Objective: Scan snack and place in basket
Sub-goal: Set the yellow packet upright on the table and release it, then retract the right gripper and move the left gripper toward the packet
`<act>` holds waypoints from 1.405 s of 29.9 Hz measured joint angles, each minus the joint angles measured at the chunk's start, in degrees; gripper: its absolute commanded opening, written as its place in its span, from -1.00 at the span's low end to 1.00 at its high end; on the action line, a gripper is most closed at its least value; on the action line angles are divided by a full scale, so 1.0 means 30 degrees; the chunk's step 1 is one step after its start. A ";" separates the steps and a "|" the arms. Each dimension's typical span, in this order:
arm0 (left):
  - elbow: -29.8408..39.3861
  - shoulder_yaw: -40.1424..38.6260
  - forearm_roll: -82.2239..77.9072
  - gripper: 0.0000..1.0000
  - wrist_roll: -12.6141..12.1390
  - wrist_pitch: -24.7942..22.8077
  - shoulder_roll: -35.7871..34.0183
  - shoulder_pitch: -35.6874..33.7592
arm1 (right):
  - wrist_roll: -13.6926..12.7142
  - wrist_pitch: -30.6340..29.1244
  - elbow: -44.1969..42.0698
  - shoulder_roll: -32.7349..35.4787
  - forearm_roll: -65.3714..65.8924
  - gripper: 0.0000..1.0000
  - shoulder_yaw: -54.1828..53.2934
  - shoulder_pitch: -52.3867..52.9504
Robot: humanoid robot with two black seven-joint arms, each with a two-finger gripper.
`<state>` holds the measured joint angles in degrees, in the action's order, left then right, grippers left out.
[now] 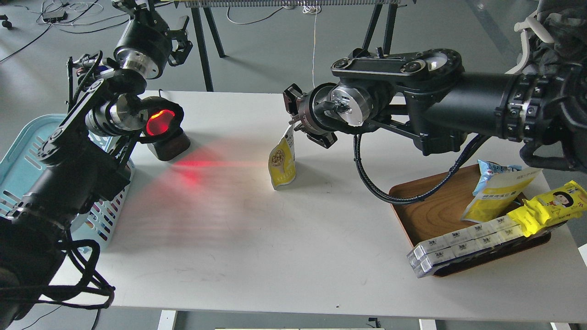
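The right gripper (pixel 293 123) is pinching the white top of the snack pouch (pixel 283 161), which stands upright on the middle of the white table (pixel 257 256). The left gripper (pixel 158 130) is open and empty, and a scanner (pixel 161 123) that glows red stands by itself and shines on the table. The light blue basket (pixel 23 142) sits at the left edge.
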<state>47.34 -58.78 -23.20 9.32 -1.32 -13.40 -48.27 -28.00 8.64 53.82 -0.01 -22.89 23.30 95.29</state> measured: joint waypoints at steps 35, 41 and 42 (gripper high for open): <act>0.8002 0.7808 -0.3482 1.00 -0.1630 -0.0824 -1.1816 -0.3997 | 0.3226 -0.7787 -0.0335 0.9717 0.1629 0.92 -2.0738 -1.1245; 1.3603 0.7948 -0.6303 1.00 -0.2638 -0.2552 -1.6574 -0.3916 | 0.3555 -0.9017 -0.1037 0.9844 0.1627 0.92 -2.4503 -1.3902; 1.4245 0.7948 -0.6733 1.00 -0.2714 -0.3137 -1.7146 -0.3930 | 0.3560 -0.9219 -0.1331 0.9844 0.1625 0.92 -2.4759 -1.4073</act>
<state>90.08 -34.93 -43.40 1.17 -10.73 -64.84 -60.06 -17.32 -19.02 49.83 29.52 -18.02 -50.98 53.07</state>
